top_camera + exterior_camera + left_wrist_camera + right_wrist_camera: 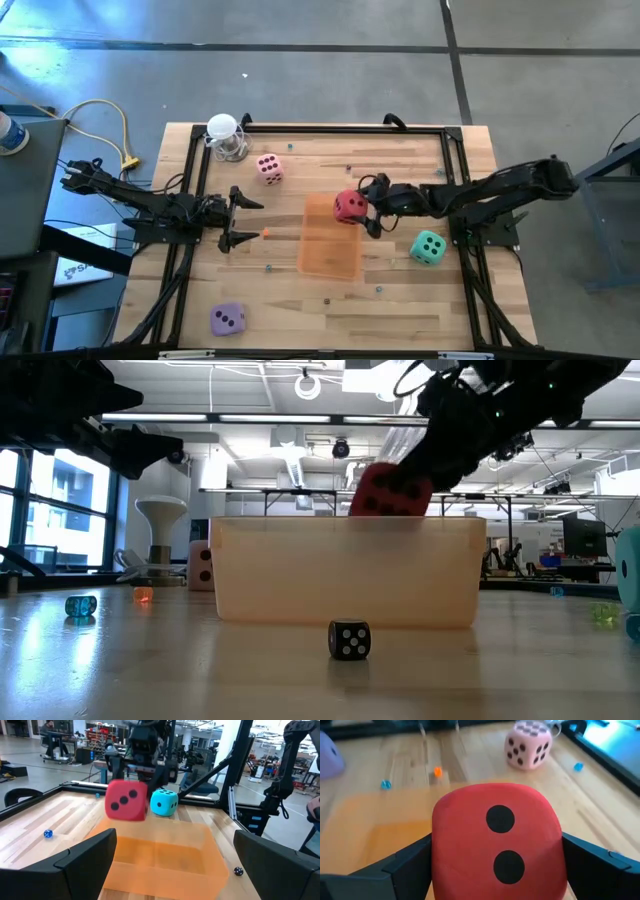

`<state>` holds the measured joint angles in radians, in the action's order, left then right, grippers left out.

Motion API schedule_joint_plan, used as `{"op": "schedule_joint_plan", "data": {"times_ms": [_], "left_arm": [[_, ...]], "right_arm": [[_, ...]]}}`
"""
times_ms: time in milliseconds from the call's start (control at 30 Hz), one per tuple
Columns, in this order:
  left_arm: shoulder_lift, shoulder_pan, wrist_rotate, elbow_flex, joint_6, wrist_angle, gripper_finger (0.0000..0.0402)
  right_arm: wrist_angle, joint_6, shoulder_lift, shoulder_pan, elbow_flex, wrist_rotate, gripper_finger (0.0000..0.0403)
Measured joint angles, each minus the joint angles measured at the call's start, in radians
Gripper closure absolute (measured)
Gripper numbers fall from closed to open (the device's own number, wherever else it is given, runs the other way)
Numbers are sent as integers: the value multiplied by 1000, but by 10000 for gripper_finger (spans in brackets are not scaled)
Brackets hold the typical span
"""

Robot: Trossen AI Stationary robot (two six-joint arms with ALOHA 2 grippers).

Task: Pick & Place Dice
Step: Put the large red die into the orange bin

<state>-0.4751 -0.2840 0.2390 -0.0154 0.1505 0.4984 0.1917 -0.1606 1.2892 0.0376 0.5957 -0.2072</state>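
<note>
Right gripper (372, 208) holds the soft red cube die with dark pips (349, 206) between wide-set fingers, one per side, pips facing out in the wrist view. It hangs above the far right corner of the flat translucent orange rectangular tray (328, 255), probably for a drop. Left gripper (238, 218) waits left of the tray, fingers spread, empty. Teal-green die (428, 247) right, pink die (268, 168) far left.

1. The red die (349, 206) carried dark pips.
2. The pink die (269, 168) showed dark pips.
3. The teal die (428, 247) bore dark pips.
4. The lilac die (227, 319) had dark pips.
5. The tray (330, 255) was translucent orange.
6. The table (400, 300) was pale wood with a black frame.
7. Both arms were dark.
</note>
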Motion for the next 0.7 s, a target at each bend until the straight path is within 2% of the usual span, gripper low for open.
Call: {"op": "schedule_joint_plan", "data": {"times_ms": [200,700], "left_arm": [[0,0,0,0,5,0,10],[-1,0,0,0,7,-11,10]], "right_arm": [[2,8,63,0,0,7,37],[8,7,66,-1,0,5,37]]}}
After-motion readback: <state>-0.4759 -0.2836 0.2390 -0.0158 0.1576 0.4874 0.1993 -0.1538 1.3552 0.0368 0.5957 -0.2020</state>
